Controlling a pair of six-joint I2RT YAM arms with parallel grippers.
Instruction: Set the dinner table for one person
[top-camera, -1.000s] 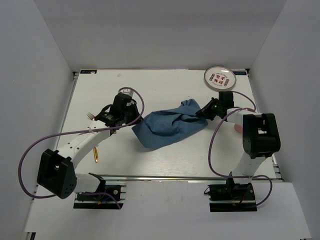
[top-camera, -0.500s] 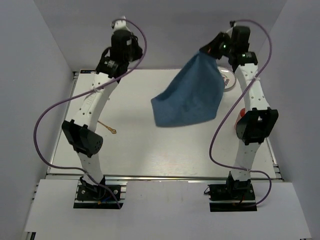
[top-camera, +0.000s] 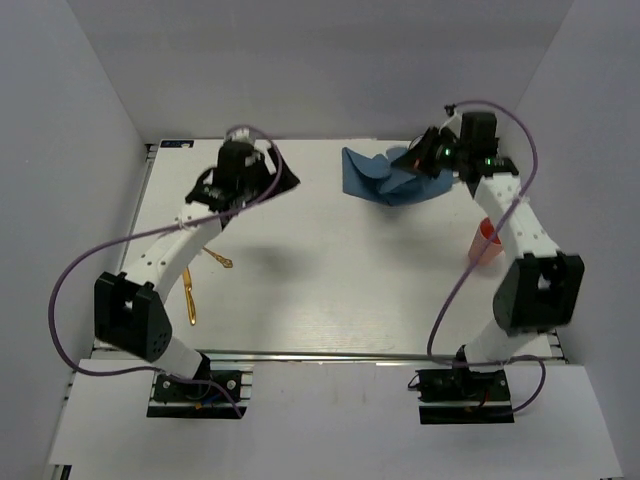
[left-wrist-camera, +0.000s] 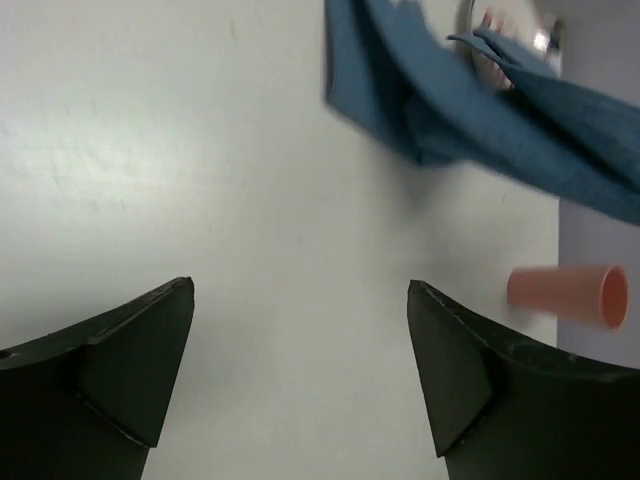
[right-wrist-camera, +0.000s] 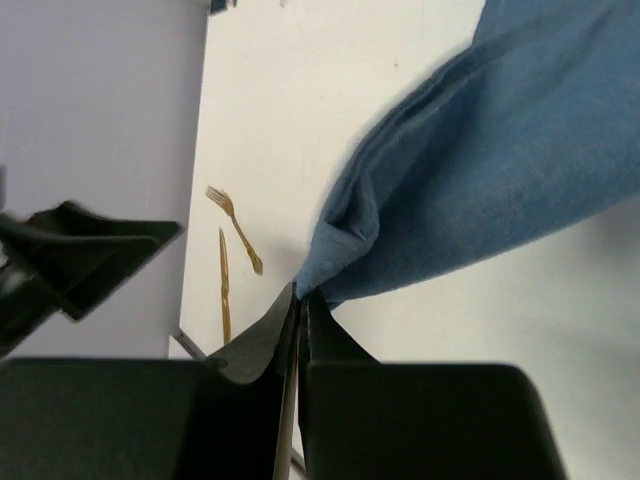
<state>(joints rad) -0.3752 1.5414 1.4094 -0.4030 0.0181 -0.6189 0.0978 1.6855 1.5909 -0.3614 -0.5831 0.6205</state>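
A blue cloth is bunched at the far right of the white dinner table. My right gripper is shut on one of its corners, and the rest drapes away from the fingers. In the left wrist view the cloth partly covers a round plate. My left gripper hovers over the table's far left with its jaws wide open and only bare tabletop between them.
A pink cup stands upright near the right edge, also in the left wrist view. A gold fork and a gold knife lie at the left, under the left arm. Grey walls enclose the table.
Both arms have dropped from their raised pose. The right gripper has carried the hanging cloth down to the far right, where it bunches. The left gripper has opened.
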